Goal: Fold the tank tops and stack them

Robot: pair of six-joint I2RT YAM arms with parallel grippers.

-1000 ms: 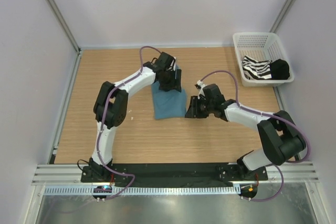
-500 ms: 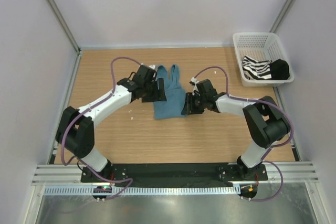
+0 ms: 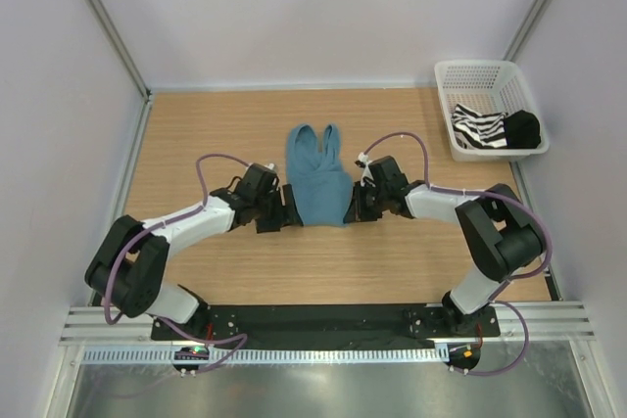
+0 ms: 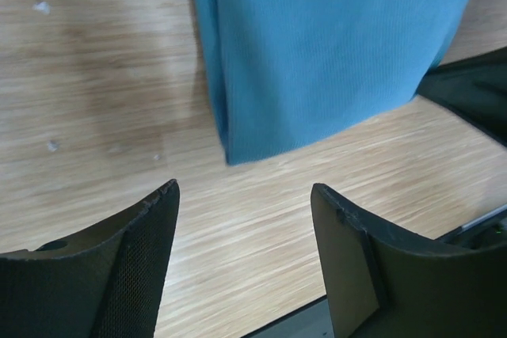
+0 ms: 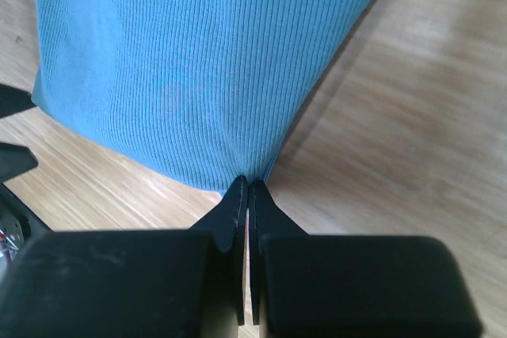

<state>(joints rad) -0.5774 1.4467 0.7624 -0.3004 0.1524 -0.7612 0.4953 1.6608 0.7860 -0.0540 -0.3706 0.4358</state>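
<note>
Teal tank top (image 3: 318, 178) lies flat mid-worktop (image 3: 196, 134), straps toward the far wall, hem toward us. Striped tank top (image 3: 478, 130) sits bunched in the basket (image 3: 478, 65) at the far right, not yet touched by either arm. Right claw (image 5: 250, 184) has its fingers together on the right hem corner, and the wrist view shows cloth only at the very tips, so we read that bite as shallow. Left claw (image 4: 244, 191) has its fingers apart and holds nothing; the left hem corner sits just ahead of it, slightly left of the gap's centre line. We judge the step in hand as taking both hem corners to fold the hem up to the straps. To do it well, we nudge the left claw forward and a touch left so the corner lands between the fingers, drop to the worktop, and close on every layer there, since that edge looks doubled. We match bite depth on both sides. If the right grip looks thin once loaded, we re-grip deeper before lifting. Then we lift both corners together, low, keep the hem taut and straight, carry it to the straps and lay it down square. Uneven lift or a slipped corner gives a skewed fold.
</note>
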